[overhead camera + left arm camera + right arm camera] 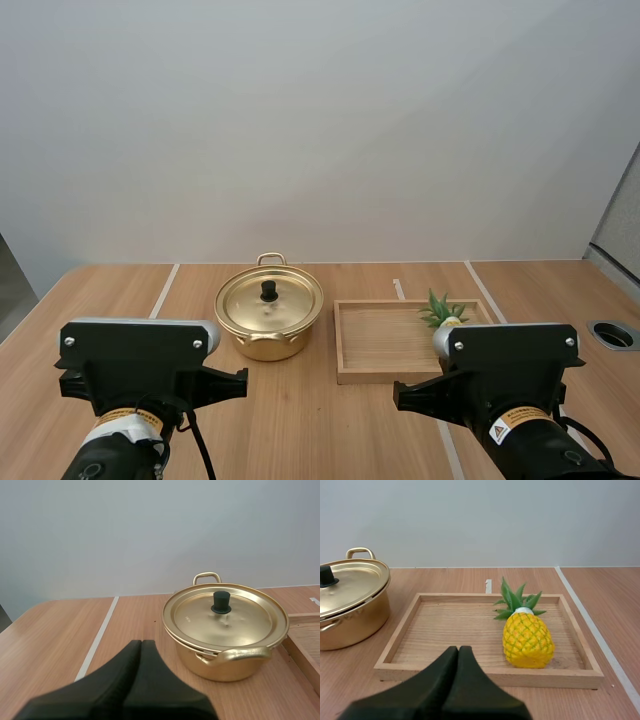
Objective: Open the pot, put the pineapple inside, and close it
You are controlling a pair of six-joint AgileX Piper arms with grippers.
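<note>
- Left gripper (pixel 141 650): 2 fingers pressed together, holding nothing; the pot (pixel 220 667) stands ahead of it, slightly right, with its lid (pixel 240 625) on.
- Right gripper (pixel 458 655): fingers likewise closed and empty; the pineapple (pixel 527 640) rests ahead, slightly right, inside the wooden tray (pixel 485 676).
- Seen from the right gripper, the pot stands ahead-left, just beside the tray.

Soft, even white light washes my table (pixel 330 420), and the wall behind it is bright and flat. The gold lid (pixel 240 622) carries a broad, mild sheen with no harsh glare. The pot (pixel 225 662) throws a thin, faint shadow at its base. The pineapple (pixel 527 640) lightly shades the tray (pixel 445 630) floor beside it. My left gripper (pixel 141 644) reads flat black.
</note>
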